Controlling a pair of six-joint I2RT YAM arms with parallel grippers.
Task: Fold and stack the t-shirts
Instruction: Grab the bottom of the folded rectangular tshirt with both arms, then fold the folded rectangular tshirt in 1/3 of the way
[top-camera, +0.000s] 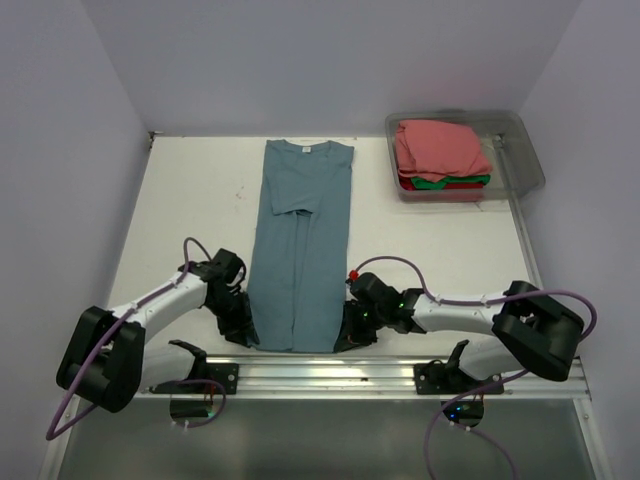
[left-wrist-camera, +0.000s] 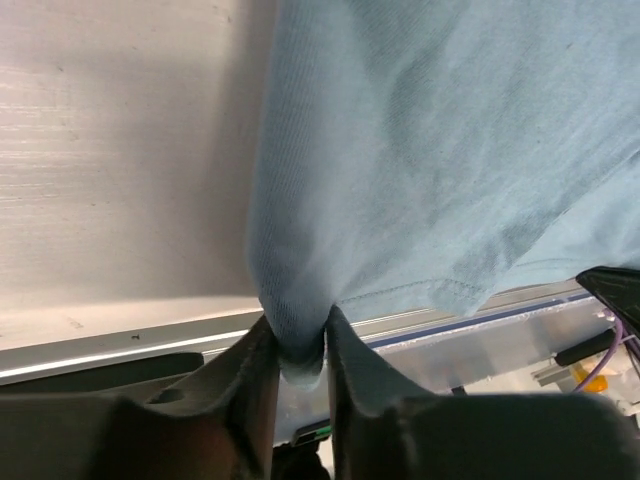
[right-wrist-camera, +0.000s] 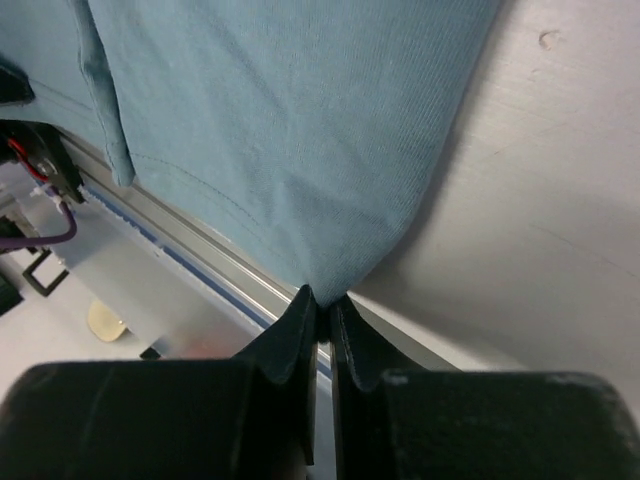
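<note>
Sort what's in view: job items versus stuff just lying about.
Job: slate-blue t-shirt, near corners pinched by left tool and right tool; folded pink t-shirt, green t-shirt and red t-shirt stacked in the clear bin.
Lying about: aluminium rail at the table's near edge; purple cables.

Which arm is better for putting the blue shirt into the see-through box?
Probably the right gripper: the clear plastic bin sits on its side of the slate-blue cotton t-shirt; the left gripper is farther.

White shells on the left arm (top-camera: 160, 298) and right arm (top-camera: 462, 303), chunky black joints, purple cables (top-camera: 62, 405) trailing; left gripper (left-wrist-camera: 298, 340) and right gripper (right-wrist-camera: 322, 302) matte black.
</note>
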